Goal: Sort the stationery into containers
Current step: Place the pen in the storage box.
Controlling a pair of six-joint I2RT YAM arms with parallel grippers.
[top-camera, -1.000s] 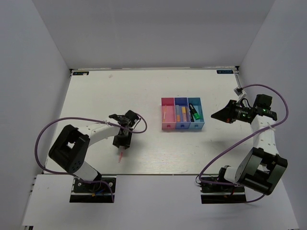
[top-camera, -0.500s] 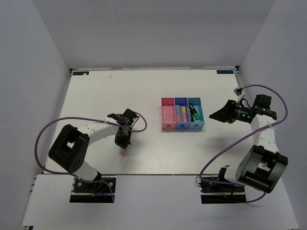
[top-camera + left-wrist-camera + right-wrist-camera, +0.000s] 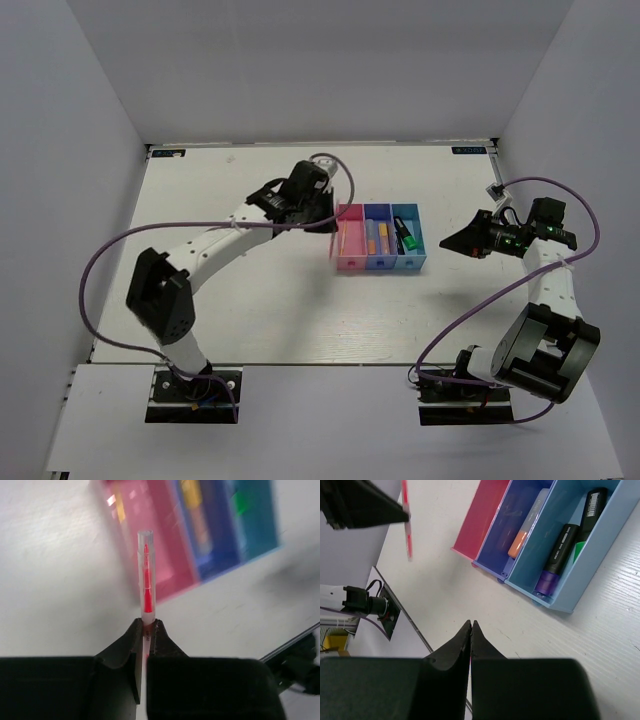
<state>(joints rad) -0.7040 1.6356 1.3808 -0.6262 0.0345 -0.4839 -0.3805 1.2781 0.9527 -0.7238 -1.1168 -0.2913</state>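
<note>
A thin pink-red pen [image 3: 146, 575] is in my left gripper [image 3: 146, 624], which is shut on it. It hangs just above the near-left rim of the pink container [image 3: 350, 240]; the right wrist view shows the pen [image 3: 408, 527] in the air. A yellow pen [image 3: 344, 235] lies in the pink container. The dark blue container [image 3: 377, 240] holds an orange-pink highlighter [image 3: 518, 542]. In the light blue container [image 3: 407, 240] lie the green [image 3: 580, 550] and purple [image 3: 550, 580] highlighters. My right gripper [image 3: 447, 240] is shut on nothing, right of the containers.
White walls enclose the table on three sides. Purple cables [image 3: 100, 270] loop beside both arms. A small white tag [image 3: 494, 188] lies near the back right corner. The left arm stretches diagonally across the table's left half.
My left gripper shut on the pink-red pen where it lay near the table's front left, then lifted it and carried it right and back to the pink container. The right arm barely moved.
</note>
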